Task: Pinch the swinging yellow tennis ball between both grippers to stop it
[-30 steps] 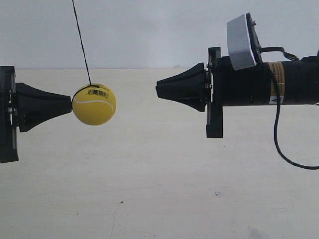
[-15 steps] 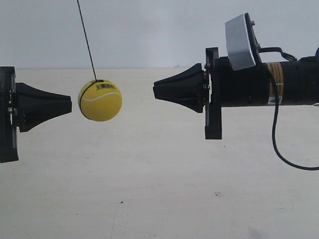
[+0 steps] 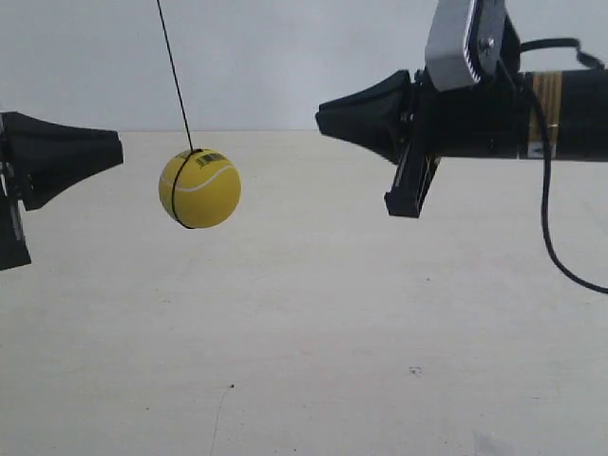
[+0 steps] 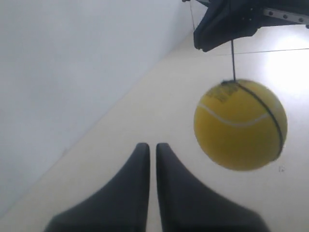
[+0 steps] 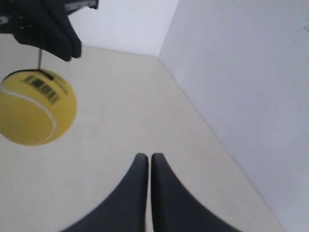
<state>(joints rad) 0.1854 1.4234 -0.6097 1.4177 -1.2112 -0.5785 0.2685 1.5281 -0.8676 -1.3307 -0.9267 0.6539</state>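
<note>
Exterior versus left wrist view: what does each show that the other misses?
Only exterior: the grey-white camera and cable on the arm at the exterior view's right. Only left wrist: the left end effector shut, with the yellow tennis ball off to one side of its tips. Both: the ball hanging free on its string.

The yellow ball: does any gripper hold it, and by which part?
Nothing is held: the yellow tennis ball hangs clear of the left gripper and right gripper.

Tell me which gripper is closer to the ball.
Left. The left gripper sits just beside the ball, slightly above it; the right gripper is farther off on the opposite side, also higher.
</note>
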